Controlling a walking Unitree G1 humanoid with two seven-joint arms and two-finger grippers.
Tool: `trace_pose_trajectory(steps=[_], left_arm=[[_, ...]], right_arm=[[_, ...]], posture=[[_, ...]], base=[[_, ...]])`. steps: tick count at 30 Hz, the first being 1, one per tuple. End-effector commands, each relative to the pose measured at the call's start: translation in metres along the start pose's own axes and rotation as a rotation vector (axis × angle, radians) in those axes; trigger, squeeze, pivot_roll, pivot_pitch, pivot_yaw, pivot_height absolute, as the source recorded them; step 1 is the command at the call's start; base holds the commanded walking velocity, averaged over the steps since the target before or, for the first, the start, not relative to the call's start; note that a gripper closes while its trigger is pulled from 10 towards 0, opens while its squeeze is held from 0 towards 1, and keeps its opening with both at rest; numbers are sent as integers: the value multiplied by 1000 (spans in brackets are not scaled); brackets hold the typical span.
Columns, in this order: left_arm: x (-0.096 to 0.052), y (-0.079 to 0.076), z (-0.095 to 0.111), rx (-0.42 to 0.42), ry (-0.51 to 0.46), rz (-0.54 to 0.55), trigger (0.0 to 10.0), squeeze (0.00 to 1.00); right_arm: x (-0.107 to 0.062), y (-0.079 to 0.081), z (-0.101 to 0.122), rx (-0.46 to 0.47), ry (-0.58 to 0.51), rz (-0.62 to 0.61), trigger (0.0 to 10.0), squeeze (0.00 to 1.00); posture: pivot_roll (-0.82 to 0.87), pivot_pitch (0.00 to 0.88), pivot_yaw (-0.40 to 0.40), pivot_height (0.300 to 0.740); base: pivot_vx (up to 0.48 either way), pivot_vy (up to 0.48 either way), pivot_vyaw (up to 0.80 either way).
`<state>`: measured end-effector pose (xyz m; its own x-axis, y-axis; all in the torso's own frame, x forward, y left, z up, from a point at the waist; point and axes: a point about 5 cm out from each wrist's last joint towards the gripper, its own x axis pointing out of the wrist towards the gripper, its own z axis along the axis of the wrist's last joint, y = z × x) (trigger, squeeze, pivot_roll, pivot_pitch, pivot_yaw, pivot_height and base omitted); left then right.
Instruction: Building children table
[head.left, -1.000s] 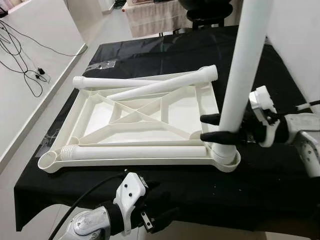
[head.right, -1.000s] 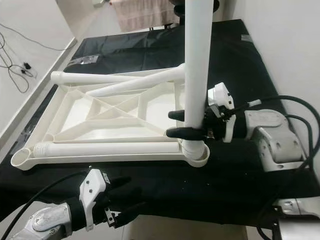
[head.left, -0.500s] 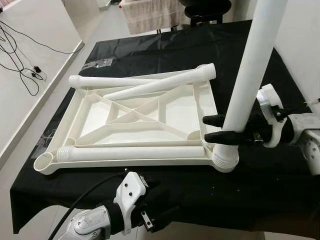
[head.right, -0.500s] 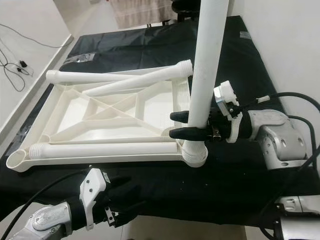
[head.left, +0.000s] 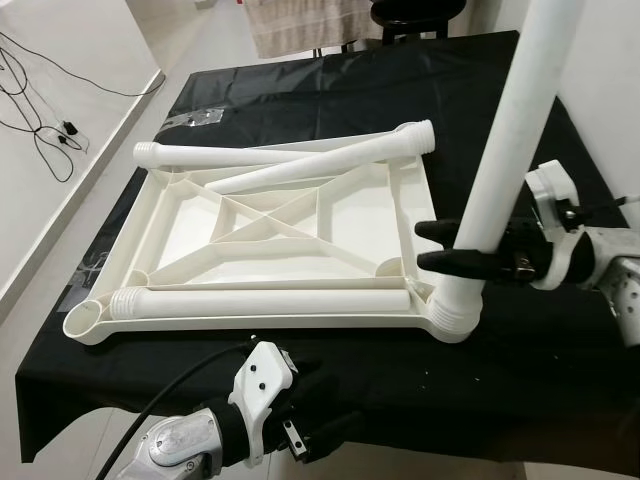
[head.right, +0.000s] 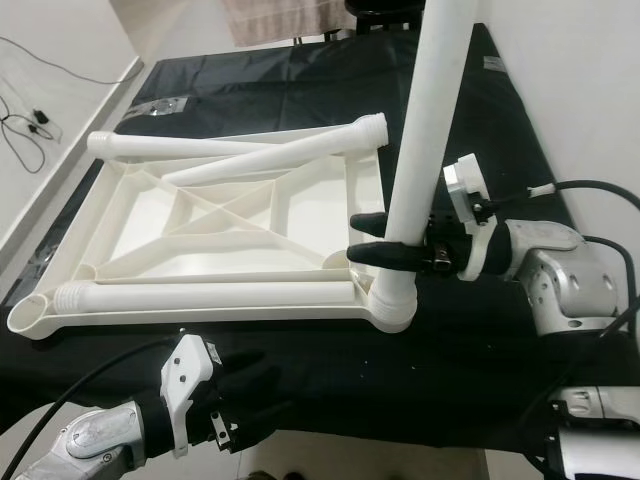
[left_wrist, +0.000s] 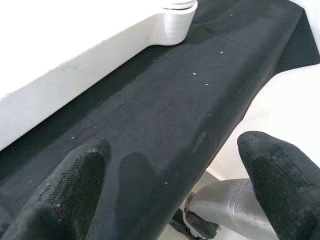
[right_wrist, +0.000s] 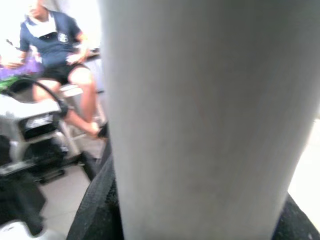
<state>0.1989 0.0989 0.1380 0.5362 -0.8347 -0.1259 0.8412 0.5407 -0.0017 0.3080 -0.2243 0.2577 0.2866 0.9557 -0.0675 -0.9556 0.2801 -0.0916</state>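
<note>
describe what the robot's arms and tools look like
Both arms are silver metal with a white plastic wrist block and a black cable. The left tool and right tool each have two long black fingers; the left tool's fingertips are textured and rounded.

A white plastic table top is laid upside down, its ribbed underside facing up, with a round socket at each corner. One white leg is stood in the top's near right corner socket, leaning slightly to the right. Three more legs are laid on the top: one along its near edge, one along its far edge, and one crossed diagonally over that.
</note>
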Motion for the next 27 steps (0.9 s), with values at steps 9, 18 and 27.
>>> trace_pose_trajectory(steps=[9, 18, 27], left_arm=[[-2, -3, -7, -26, 26, -20, 10000, 0], [-3, -3, -8, -28, 32, -27, 10000, 0], [-2, -3, -7, -27, 32, -30, 10000, 0]], right_arm=[[6, 3, -26, 53, 49, -55, 10000, 0], [8, 30, -41, 4, 170, 82, 10000, 0], [14, 36, -48, -79, 282, 92, 10000, 0]], posture=[[-6, 226, 173, 740], [-9, 215, 179, 740], [-11, 221, 182, 740]], base=[[0, 0, 0], [0, 0, 0], [0, 0, 0]])
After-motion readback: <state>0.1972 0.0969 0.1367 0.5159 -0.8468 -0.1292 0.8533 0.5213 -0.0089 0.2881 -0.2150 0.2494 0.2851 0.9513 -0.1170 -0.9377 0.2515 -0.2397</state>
